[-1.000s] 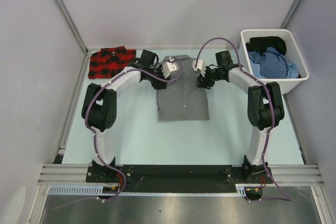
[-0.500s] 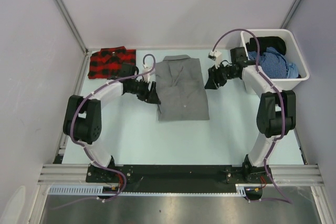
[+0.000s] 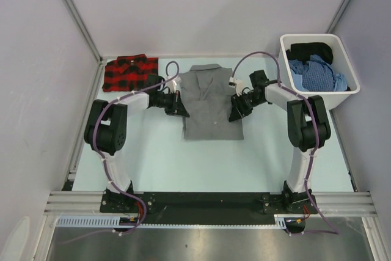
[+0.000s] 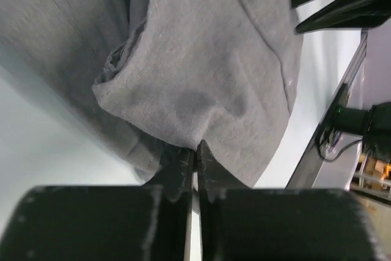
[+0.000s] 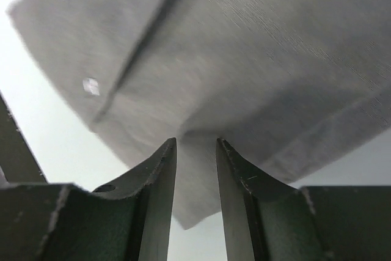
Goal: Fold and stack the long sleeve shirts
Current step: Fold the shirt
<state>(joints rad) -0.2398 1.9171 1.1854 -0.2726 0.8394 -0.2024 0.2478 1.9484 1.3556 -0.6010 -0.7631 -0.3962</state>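
I see the grey shirt (image 3: 211,105) lying folded in the middle of the table (image 3: 159,157), collar toward the far edge, and the red-and-black plaid shirt (image 3: 129,73) folded at the far left corner. My left gripper (image 4: 194,151) is pressed together, pinching the grey shirt's left edge. My right gripper (image 5: 195,145) stands partly apart with the right edge between its fingers; I cannot tell if it bites.
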